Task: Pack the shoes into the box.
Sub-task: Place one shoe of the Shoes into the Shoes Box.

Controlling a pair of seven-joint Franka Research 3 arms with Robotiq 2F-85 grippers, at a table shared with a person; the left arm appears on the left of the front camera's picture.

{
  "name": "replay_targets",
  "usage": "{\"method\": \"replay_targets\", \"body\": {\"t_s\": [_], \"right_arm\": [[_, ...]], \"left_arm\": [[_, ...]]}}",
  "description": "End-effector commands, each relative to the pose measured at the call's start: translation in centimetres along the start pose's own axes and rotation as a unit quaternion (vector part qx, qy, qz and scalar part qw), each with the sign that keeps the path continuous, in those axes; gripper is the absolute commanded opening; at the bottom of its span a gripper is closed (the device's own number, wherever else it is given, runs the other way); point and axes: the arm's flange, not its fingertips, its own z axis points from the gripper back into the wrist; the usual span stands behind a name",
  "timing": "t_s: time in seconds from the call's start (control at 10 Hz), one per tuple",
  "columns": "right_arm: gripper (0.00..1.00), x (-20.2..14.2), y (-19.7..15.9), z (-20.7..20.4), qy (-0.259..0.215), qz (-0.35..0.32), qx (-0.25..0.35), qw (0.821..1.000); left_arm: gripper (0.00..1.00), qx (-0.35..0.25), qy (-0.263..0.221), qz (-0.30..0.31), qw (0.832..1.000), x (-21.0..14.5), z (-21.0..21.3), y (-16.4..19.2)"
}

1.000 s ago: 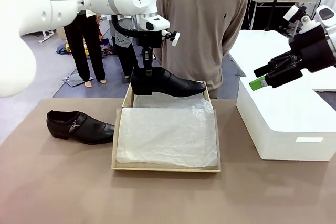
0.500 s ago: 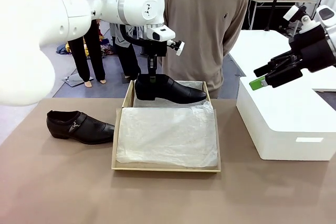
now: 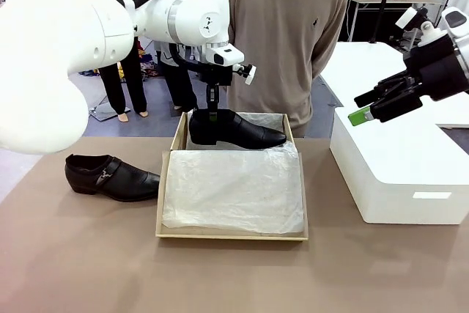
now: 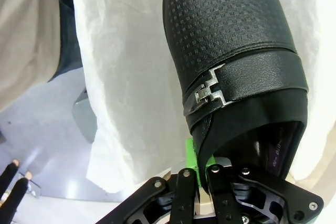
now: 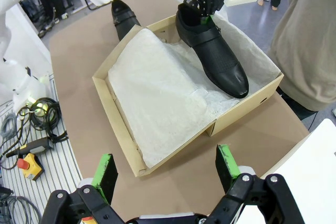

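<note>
Tan cardboard forms the open box, set mid-table toward the far edge of the table. White tissue paper lines both halves and lies crumpled over the near one. The held shoe sits low in the far half, heel at the box's far left corner and toe toward its right wall; whether the sole touches the paper I cannot tell. The left gripper pinches the shoe's heel collar, fingers pressed nearly together. The second shoe lies on the table just beside the box's left wall. The right gripper hangs with fingers spread above the white block at the table's right edge.
</note>
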Motion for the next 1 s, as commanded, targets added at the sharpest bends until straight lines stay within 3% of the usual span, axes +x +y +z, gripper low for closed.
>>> {"method": "replay_targets", "body": {"t_s": [0.0,0.9], "right_arm": [[1.00,0.1,-0.3,-0.4,-0.015,0.012,0.004,1.000],[1.00,0.1,-0.3,-0.4,-0.015,0.012,0.004,1.000]], "left_arm": [[0.00,0.006,0.011,0.031,0.999,0.3,0.6,1.3],[0.00,-0.025,0.016,0.087,0.996,-0.9,-2.7,2.1]]}}
